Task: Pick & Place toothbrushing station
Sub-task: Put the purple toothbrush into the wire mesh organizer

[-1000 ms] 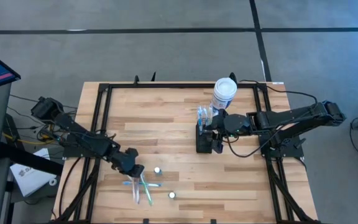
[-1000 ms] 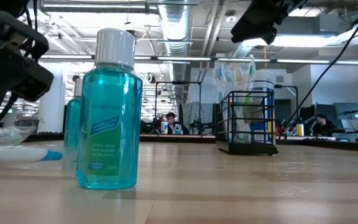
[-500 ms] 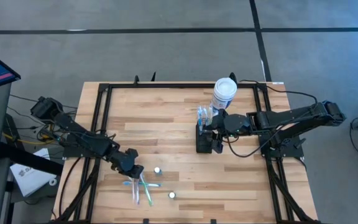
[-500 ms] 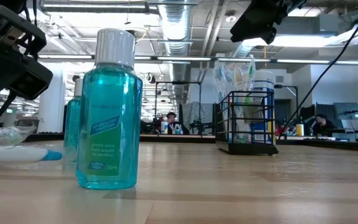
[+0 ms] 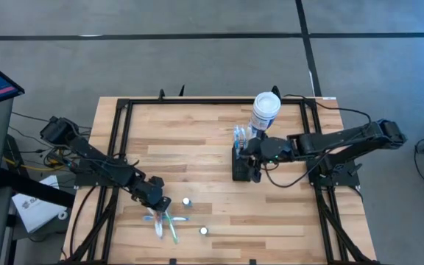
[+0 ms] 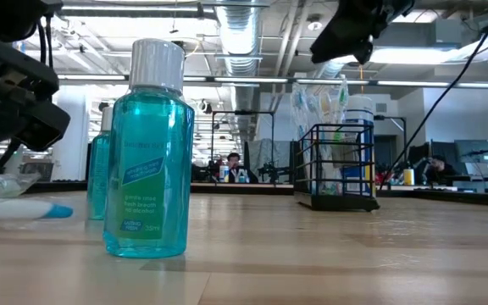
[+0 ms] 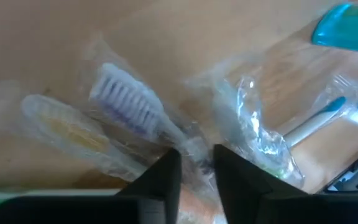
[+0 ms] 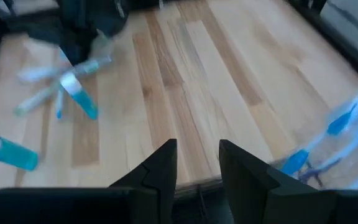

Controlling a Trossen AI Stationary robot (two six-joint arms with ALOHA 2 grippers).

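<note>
The toothbrushing station (image 5: pixel 241 168), a black wire caddy (image 6: pixel 337 165) with toothbrushes standing in it, rests on its base at the table's right of middle, next to a white canister (image 5: pixel 265 110). My right gripper (image 5: pixel 252 152) hovers just above the caddy, open, with nothing between its fingers (image 8: pixel 197 165). Near the front left, my left gripper (image 5: pixel 157 202) is down on a small heap of wrapped toothbrushes (image 5: pixel 165 223). It is closing on one with white and purple bristles (image 7: pixel 129 107). My left gripper is closing on the wrapped toothbrush at its neck (image 7: pixel 188 146), just behind the bristle head, between its two fingers and through the clear wrapper. The fingers slant down from above and lie across the brush. The brush lies on the table among the other wrappers.
Two small blue mouthwash bottles stand near the front, one (image 5: pixel 186 201) right beside the toothbrushes and one (image 5: pixel 203 230) nearer the edge; the latter looms large at table height (image 6: pixel 149 152). A black frame (image 5: pixel 120 132) runs round the table. Bare wood lies at the middle and far left.
My left gripper has sunk a little onto the wrapped toothbrushes. The brush seen at table height has slid slightly toward the table's left edge.
</note>
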